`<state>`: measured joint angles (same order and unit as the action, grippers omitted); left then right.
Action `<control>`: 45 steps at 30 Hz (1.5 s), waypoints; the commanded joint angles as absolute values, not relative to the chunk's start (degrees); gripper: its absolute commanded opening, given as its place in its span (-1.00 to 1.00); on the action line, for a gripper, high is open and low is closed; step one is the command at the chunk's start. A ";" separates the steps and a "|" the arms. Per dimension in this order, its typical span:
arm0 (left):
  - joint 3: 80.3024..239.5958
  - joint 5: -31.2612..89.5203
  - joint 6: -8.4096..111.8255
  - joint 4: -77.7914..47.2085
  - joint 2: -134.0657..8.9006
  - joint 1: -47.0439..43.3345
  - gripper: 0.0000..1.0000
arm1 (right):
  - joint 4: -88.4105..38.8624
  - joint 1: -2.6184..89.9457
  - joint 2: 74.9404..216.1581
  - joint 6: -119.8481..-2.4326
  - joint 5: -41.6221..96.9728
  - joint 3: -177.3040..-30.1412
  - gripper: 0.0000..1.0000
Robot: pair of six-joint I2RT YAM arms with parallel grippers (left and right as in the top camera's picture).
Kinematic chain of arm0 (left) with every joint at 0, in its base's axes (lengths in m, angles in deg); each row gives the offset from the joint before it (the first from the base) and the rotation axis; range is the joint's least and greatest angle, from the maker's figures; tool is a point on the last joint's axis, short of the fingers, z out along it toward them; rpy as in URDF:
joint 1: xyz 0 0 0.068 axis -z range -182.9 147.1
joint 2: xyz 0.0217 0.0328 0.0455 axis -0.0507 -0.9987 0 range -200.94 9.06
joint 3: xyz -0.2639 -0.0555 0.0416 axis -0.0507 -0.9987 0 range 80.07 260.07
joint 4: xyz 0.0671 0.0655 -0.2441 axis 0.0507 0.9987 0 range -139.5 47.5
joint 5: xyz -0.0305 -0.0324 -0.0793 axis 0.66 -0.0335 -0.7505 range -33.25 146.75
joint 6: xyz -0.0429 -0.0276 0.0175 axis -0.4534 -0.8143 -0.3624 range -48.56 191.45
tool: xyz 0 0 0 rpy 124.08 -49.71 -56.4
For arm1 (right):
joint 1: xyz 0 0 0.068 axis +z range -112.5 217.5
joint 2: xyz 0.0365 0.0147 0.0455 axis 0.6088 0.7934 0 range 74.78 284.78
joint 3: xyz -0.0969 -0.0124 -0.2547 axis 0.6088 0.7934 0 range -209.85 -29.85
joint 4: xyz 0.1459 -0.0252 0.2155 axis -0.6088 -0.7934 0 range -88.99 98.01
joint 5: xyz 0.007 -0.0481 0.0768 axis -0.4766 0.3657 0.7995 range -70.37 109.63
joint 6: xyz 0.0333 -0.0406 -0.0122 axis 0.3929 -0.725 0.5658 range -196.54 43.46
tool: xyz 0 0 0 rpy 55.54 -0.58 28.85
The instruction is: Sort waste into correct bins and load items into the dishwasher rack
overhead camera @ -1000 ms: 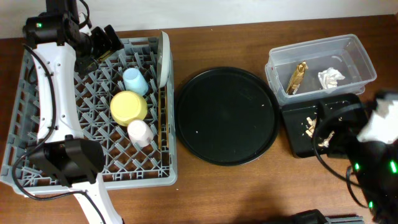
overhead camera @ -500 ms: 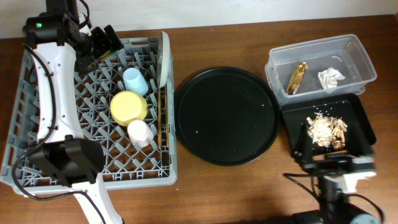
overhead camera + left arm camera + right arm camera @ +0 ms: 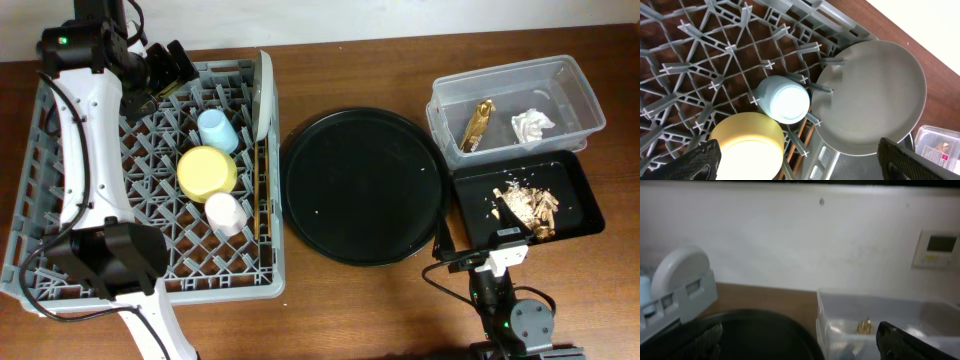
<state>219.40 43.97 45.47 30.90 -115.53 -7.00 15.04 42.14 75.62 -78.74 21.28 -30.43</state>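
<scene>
The grey dishwasher rack holds a light-blue cup, a yellow bowl, a pink cup, the grey plate standing on edge, and chopsticks along its right side. The clear tub holds the gold wrapper and white tissue. The black tray holds food scraps. My left gripper hangs open and empty over the rack's far part, above the cup, bowl and plate. My right gripper is open and empty, held above the table's front.
A large round black tray lies between the rack and the bins. The right wrist view looks level across it to the tub and a white wall. Bare wooden table lies in front.
My right arm has drawn back from over the black tray to its front-left corner, uncovering the food scraps. The left arm has not moved.
</scene>
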 commanded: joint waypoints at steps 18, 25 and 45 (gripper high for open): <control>219.99 44.56 46.23 30.95 -114.68 -7.09 0.99 | 3.45 41.88 74.96 -79.30 19.84 -30.16 0.97; 219.99 44.56 46.23 30.95 -114.68 -7.09 0.99 | 3.45 41.88 74.98 -79.30 19.84 -30.16 0.97; 219.99 44.58 46.23 30.99 -104.60 -6.65 0.99 | 3.45 41.88 74.98 -79.30 19.84 -30.16 0.97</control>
<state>219.38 44.15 45.47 30.93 -113.41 -6.89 3.76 42.12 75.62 -79.35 20.60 -30.43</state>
